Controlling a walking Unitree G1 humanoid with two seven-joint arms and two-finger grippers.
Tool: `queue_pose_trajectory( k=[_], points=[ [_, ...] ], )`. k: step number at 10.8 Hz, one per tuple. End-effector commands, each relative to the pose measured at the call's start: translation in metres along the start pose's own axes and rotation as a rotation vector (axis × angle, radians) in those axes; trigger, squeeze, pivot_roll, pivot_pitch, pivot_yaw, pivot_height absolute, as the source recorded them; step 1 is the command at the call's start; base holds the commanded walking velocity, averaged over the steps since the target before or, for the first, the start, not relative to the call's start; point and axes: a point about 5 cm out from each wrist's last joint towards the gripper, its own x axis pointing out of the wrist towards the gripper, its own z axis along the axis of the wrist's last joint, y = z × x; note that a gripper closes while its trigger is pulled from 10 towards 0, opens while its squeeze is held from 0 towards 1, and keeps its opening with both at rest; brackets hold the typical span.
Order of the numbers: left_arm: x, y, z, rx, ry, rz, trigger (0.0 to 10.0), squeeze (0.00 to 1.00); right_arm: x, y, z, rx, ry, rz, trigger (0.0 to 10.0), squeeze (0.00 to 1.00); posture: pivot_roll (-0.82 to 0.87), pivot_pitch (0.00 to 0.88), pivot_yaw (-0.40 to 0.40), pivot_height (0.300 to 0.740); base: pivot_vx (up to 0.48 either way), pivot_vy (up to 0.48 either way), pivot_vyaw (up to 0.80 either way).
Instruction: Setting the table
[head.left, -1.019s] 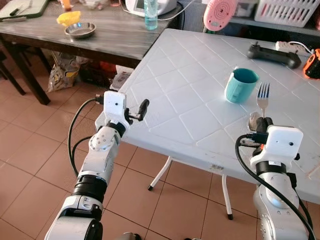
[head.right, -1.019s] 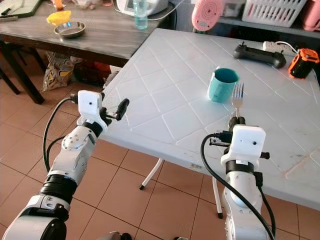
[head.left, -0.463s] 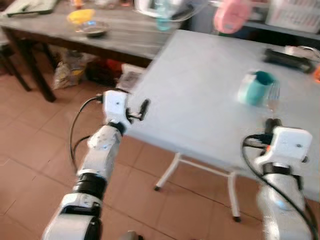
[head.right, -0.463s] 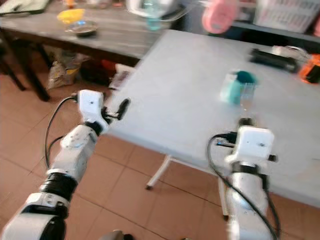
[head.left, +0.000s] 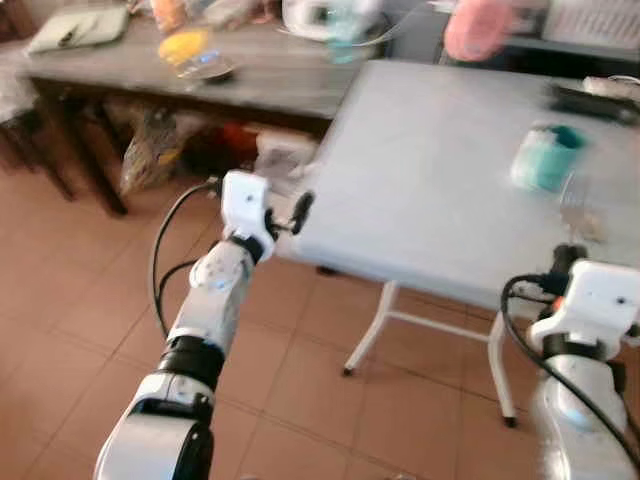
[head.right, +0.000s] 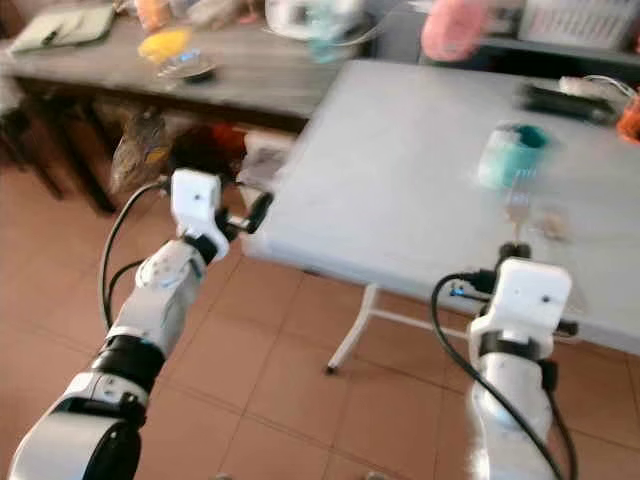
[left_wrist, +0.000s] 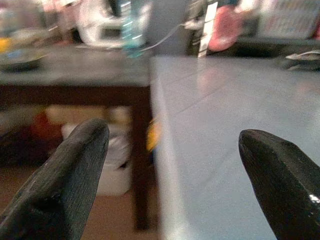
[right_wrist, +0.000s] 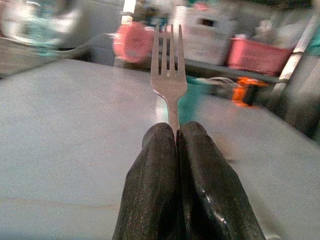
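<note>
My right gripper (right_wrist: 176, 131) is shut on the handle of a silver fork (right_wrist: 169, 65), tines pointing away over the white table (head.left: 430, 180). In the left eye view the fork (head.left: 575, 195) sticks out ahead of that gripper (head.left: 568, 255) near the table's front edge. Just beyond it stands a teal cup (head.left: 545, 158). My left gripper (head.left: 300, 208) is open and holds nothing. It hovers at the table's near left corner, and its fingers (left_wrist: 85, 165) are spread wide. The views are blurred.
A dark wooden table (head.left: 260, 85) stands at the back left with a metal bowl (head.left: 205, 68) and a bottle on it. A bag (head.left: 150, 150) lies under it. A black controller (head.left: 590, 95) and a pink object (head.left: 478, 25) sit far back. Below is tiled floor (head.left: 80, 300).
The whole picture has shifted and blurred, so the camera has moved; more floor shows on the left. Both arms have moved a little and the fork stays in the right gripper.
</note>
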Motion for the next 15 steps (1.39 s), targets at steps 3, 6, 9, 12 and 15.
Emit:
queue_pose_trajectory(
  k=[3,6,9,12,15],
  points=[
    [0.003,-0.003,0.002,0.005,-0.008,-0.005,10.0,0.00,0.000,-0.006,0.005,-0.016,-0.023,-0.019,10.0,0.00,0.01,0.116,0.028,0.740,0.000,0.160,-0.49],
    [-0.016,0.000,-0.008,0.106,0.020,-0.128,10.0,0.00,0.000,-0.006,0.003,-0.028,-0.017,0.005,10.0,0.00,0.04,0.121,0.006,0.740,0.000,0.000,0.00],
    [-0.041,0.015,-0.024,0.109,0.030,-0.015,10.0,0.00,0.001,-0.007,0.001,-0.034,-0.016,0.015,10.0,0.00,0.06,0.109,-0.013,0.740,0.000,0.000,0.00],
    [-0.068,0.030,-0.033,0.156,0.037,0.100,10.0,0.00,0.001,-0.002,-0.001,-0.029,-0.009,0.044,10.0,0.00,0.08,0.107,-0.022,0.740,0.000,0.000,0.00],
    [-0.084,0.044,-0.027,0.201,0.018,0.190,10.0,0.00,-0.006,-0.010,-0.007,-0.032,0.013,0.016,10.0,0.00,0.09,0.109,-0.021,0.740,0.000,0.000,0.00]
  ],
)
